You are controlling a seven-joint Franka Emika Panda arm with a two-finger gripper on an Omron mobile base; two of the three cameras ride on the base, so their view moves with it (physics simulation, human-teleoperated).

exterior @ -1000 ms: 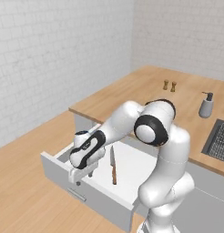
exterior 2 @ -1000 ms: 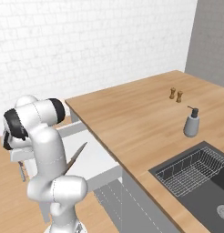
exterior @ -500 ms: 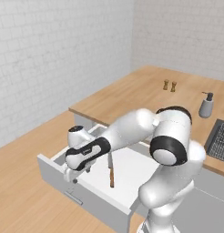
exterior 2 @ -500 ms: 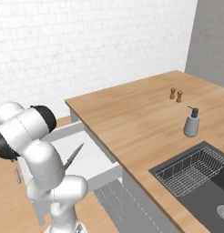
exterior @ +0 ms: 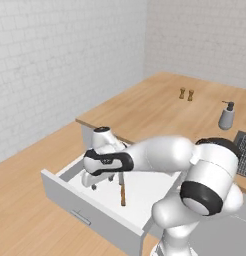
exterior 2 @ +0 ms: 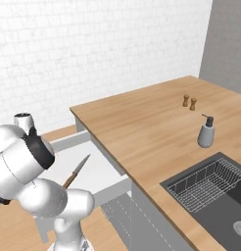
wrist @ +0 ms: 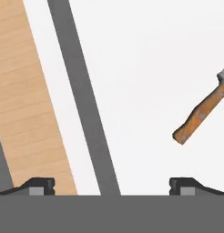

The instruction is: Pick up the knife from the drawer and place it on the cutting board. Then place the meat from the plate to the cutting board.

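While your gripper (wrist: 111, 184) hangs released over the drawer (exterior: 90, 207) front edge, the knife (wrist: 201, 116) lies diagonally rightward.

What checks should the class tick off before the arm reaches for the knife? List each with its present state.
1. Drawer pulled open: ok.
2. Knife lies flat and unobstructed on the drawer floor: ok.
3. Pincer open: ok.
4. Pincer centred over the knife handle: not ok, the handle lies off to one side in the hand view.
5. Pincer empty: ok.
6. Cutting board ready to receive the knife: cannot tell.
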